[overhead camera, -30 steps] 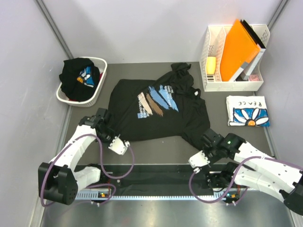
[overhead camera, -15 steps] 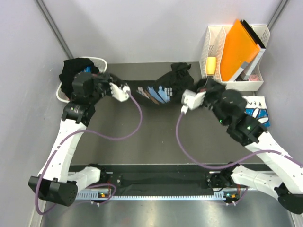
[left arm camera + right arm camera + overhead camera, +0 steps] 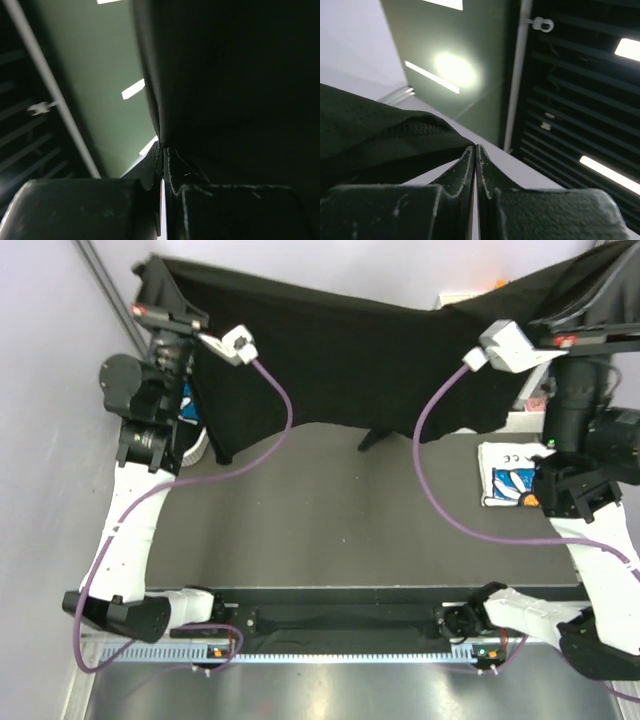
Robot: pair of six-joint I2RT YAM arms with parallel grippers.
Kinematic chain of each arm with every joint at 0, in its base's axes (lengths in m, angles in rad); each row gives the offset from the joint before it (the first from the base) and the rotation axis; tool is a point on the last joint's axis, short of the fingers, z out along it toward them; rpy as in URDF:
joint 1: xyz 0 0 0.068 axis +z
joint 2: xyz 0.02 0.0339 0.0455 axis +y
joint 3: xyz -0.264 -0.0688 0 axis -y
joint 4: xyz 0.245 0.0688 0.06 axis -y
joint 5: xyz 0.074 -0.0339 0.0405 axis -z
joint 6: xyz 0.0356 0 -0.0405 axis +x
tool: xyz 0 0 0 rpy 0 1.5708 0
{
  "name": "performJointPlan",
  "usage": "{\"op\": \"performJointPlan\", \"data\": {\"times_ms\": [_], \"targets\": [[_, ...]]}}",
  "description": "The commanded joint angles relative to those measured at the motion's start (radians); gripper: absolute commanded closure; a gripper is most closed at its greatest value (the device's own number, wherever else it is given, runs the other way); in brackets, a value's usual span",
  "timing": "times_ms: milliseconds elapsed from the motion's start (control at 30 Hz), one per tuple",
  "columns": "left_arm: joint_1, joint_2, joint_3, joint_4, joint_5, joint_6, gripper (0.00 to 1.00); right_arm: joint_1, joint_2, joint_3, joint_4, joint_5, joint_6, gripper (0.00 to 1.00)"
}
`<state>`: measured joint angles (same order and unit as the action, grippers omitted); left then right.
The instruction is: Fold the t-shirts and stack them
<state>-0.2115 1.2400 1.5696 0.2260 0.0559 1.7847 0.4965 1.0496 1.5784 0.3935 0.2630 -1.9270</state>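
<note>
1. Top external view: the black t-shirt (image 3: 350, 360) is hanging spread above the table (image 3: 330, 540).
2. The left gripper (image 3: 162, 152) and right gripper (image 3: 475, 150) are clamping its edge.
3. The spreading step is probably calling for laying it flat next.

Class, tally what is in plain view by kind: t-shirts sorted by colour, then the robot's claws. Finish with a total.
Black cotton t-shirt, held stretched in the air: 1
White folded t-shirt with a blue daisy print, lying on the table: 1
Claws, the left claw and the right claw, each shut on the black shirt: 2
Total: 4
</note>
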Motion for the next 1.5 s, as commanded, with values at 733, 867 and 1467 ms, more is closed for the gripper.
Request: {"op": "performJointPlan", "data": {"times_ms": [733, 867, 1467], "targets": [[0.003, 0.068, 0.222, -0.154, 0.036, -0.017, 1.0, -0.208, 0.259, 0.405, -0.243, -0.194, 0.304, 1.0], [0.026, 0.174, 0.282, -0.339, 0.079, -0.07, 1.0, -0.248, 0.357, 0.477, -0.332, -0.258, 0.39, 1.0], [0.063, 0.658, 0.687, 0.442, 0.019, -0.019, 1.0, -0.305, 0.722, 0.778, 0.359, -0.274, 0.227, 1.0]]}}
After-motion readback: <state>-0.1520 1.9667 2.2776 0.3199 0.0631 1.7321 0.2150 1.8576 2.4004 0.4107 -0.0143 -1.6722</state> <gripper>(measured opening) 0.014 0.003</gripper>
